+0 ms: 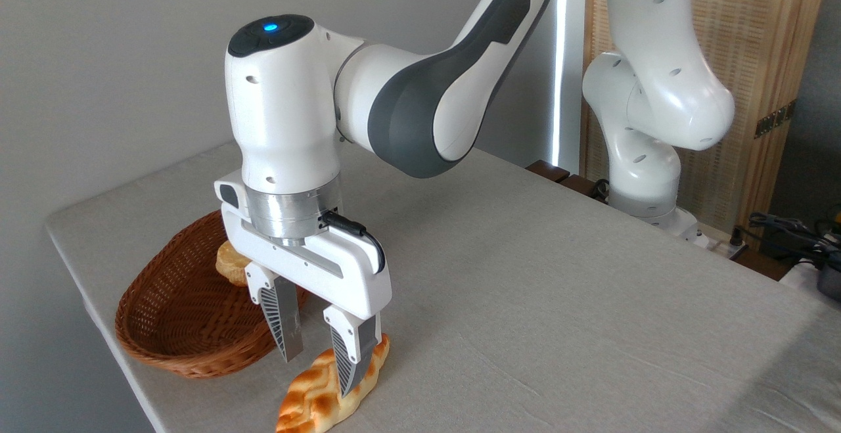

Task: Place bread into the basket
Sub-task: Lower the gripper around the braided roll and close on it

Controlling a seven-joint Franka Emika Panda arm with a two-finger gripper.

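Gripper [318,372] fingers stood apart astride the bread [328,390], clamping nothing, at the lower middle of the frame. To its left sat the basket [174,328] (a small bun [230,263] inside) on the table [558,301].

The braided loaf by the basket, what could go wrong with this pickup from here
The gripper is open, straddling the bread near its middle, but the loaf could still tilt or slip out once lifted. The loaf lies close to the table front edge, and a nudge might push it off. The basket already holds a small bun, leaving less room.
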